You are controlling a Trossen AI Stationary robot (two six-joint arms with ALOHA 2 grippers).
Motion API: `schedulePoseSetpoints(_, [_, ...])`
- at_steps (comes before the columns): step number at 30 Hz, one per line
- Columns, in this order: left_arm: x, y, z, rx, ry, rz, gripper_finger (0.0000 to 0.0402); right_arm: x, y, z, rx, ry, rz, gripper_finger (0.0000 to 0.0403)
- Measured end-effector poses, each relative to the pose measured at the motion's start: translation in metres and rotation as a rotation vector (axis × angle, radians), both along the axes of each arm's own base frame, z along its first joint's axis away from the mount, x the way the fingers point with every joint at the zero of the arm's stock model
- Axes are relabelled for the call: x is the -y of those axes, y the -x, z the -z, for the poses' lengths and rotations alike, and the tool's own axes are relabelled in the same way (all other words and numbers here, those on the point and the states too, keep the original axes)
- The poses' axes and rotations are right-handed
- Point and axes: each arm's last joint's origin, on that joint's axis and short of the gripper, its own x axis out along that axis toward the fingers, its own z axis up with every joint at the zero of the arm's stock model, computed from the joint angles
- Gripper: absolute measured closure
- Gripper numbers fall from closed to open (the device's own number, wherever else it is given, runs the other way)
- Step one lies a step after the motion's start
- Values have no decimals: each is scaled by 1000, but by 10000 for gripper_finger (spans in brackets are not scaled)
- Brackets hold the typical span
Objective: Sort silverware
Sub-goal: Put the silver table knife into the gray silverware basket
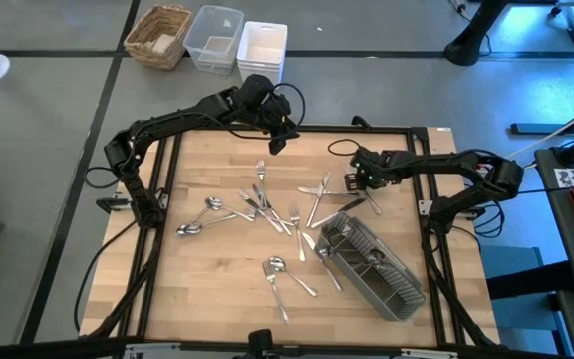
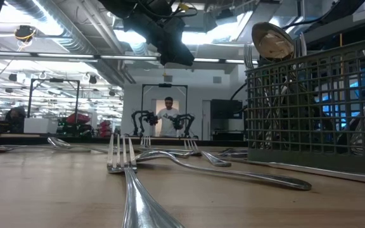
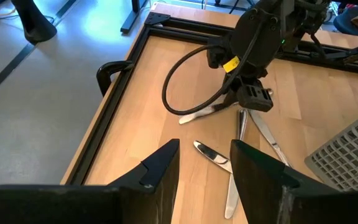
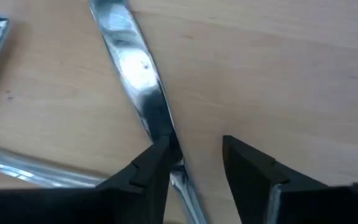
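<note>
Right gripper (image 1: 351, 180) is low over the bench (image 1: 207, 289), near its far right corner, directly above a table knife (image 4: 138, 74). In the right wrist view its two fingers (image 4: 148, 171) stand apart; one finger sits against the knife's edge, the other is clear of it, and the knife lies flat on the wood, so nothing is gripped. Left gripper (image 1: 278, 143) hangs above the far edge of the bench near the middle, fingers (image 3: 160, 165) spread and holding nothing; the left wrist view looks past them to the right arm's wrist and the cutlery beneath it. The silverware (image 1: 267, 209) is scattered over the middle of the bench: forks and knives in a loose crossed heap, two spoons (image 1: 199, 217) toward the left edge, a fork and spoon pair (image 1: 279, 277) nearer the front edge. The grey slatted caddy (image 1: 372, 267) lies tilted toward the right front corner; the low view shows a spoon (image 2: 272, 39) and other handles standing in it. A person (image 2: 168, 119) stands in the room beyond the bench.
</note>
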Motion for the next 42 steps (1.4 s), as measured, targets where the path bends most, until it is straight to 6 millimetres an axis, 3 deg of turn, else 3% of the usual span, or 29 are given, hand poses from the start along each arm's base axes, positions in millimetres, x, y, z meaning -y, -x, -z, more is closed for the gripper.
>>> schedulePoseSetpoints(15, [0, -1, 0, 5, 12, -9, 265, -5, 7, 13, 20, -12, -33, 287])
schedulePoseSetpoints(27, [-1, -3, -3, 53, 83, -67, 265, 5, -12, 2, 170, 84, -69, 291])
schedulePoseSetpoints(35, [7, -26, 28, -18, 138, -37, 265, 11, -21, -8, 236, 135, -85, 291])
schedulePoseSetpoints(42, [21, -51, 59, -70, 167, 15, 265, 16, -33, -32, 228, 132, -199, 291])
